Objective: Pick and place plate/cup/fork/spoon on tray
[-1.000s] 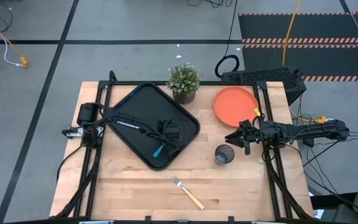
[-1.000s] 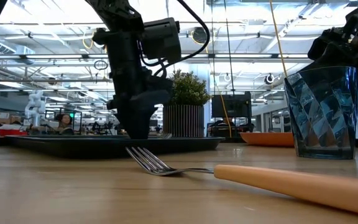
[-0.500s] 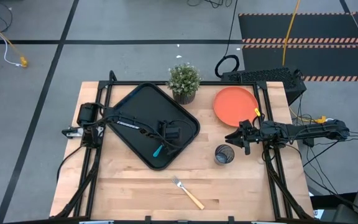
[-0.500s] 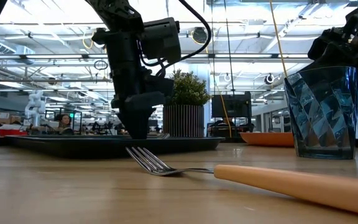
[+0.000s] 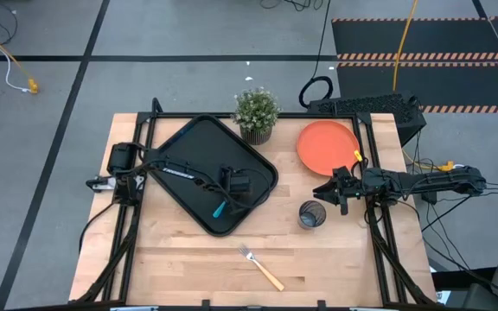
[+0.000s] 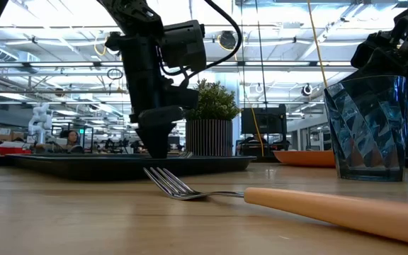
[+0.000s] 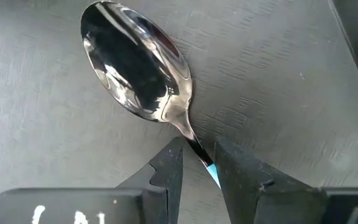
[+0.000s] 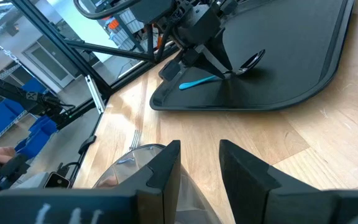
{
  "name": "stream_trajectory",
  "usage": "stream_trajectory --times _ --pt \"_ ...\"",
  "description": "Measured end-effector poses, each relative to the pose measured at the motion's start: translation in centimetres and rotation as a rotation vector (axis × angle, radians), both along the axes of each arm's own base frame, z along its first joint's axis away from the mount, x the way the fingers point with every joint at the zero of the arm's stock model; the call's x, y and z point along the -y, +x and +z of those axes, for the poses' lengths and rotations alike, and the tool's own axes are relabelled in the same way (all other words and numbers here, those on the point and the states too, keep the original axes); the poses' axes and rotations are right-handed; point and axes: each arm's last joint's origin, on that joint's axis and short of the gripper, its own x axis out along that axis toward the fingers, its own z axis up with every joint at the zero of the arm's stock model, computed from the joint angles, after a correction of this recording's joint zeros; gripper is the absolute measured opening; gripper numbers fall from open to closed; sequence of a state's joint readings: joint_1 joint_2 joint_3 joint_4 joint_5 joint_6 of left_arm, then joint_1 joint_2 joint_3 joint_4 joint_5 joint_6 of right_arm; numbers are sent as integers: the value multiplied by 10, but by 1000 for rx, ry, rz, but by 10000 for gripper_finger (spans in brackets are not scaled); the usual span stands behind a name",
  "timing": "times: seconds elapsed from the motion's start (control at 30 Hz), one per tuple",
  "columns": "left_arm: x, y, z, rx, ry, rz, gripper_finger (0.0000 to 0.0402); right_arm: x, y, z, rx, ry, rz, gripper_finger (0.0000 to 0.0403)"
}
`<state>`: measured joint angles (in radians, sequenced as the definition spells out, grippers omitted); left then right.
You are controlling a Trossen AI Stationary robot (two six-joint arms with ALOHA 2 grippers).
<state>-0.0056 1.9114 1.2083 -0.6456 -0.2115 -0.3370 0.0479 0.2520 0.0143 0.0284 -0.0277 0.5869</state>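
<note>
The small spoon (image 7: 138, 68) with a dark shiny bowl and a thin bright blue handle is laid flat on the big black tray (image 5: 184, 147) with rounded corners, near the tray's front corner. In the left wrist view the room is seen mirrored in the bowl, and the thin neck of the spoon is seen between the left gripper (image 7: 196, 160) fingers, which are set close on either side of it (a narrow gap is left, so a real grip cannot be told).

From above, the blue handle is seen poking out beside that gripper (image 5: 229, 200). The round flat orange plate (image 5: 327, 144) is found at the back right of the wooden worktop (image 5: 180, 259), beside the little green potted plant (image 5: 255, 112).

The small dark see-through cup (image 5: 311, 214) is stood in front of the plate. The right gripper (image 8: 199, 163) is held just above its rim, with the fingers spread a little and nothing grasped.

The fork (image 6: 275, 202) with silver tines and an orange-tan handle is seen closest in the low view, flat on the worktop.
</note>
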Motion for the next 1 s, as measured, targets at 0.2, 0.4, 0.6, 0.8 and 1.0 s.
stream_trajectory --times 0.2,0.4,0.6,0.8,1.0 --pt "0 1 0 1 13 -56 97 0 0 0 0 0 0 105" --pt "0 2 0 -11 29 -125 97 0 0 0 0 0 0 105" --pt "-3 2 0 -19 40 -167 97 0 0 0 0 0 0 105" --pt "-5 2 1 -23 40 -202 97 0 0 0 -1 0 0 105" --pt "-5 3 1 -22 49 -235 97 0 0 0 -1 -1 1 105"
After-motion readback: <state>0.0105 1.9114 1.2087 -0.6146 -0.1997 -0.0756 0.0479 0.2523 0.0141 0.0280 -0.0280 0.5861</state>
